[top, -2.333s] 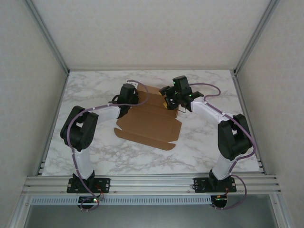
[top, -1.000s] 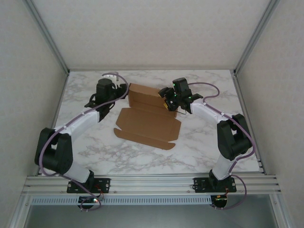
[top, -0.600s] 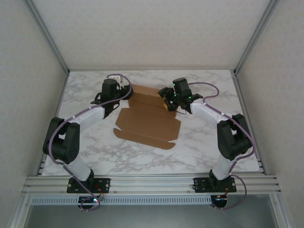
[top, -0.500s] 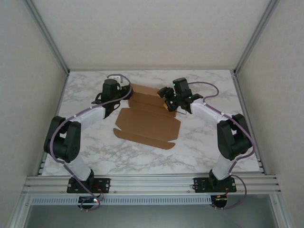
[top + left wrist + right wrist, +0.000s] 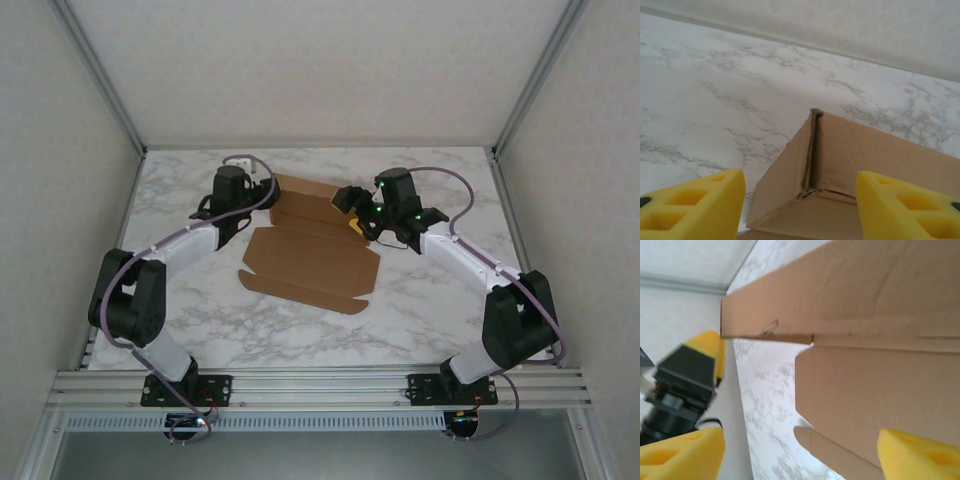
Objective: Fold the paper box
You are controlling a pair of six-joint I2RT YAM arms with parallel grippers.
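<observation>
Your left gripper (image 5: 800, 200): yellow fingers (image 5: 695, 200) spread, nothing clamped, raised box corner between them. Your right gripper (image 5: 800, 450): also released, wide apart at box's other end. Paper box (image 5: 312, 250) lay mid-table, rear part folded up, near flaps flat. White marble table (image 5: 450, 300), pale walls (image 5: 320, 70), aluminium frame (image 5: 320, 385). Finger-to-cardboard contact: could not tell. Finger bases cut off in wrist views.

Box (image 5: 312, 262): plain brown cardboard, unprinted, part-folded. Sat mid-bench (image 5: 200, 300), slightly skewed. Rear section stood up as low walls, w/ a side wall bent round at the far-left corner; the seam there gaped a little. Front panel & its narrow end flap lay spread toward the near edge, small tabs at the sides. Crease lines ran across the sheet.
</observation>
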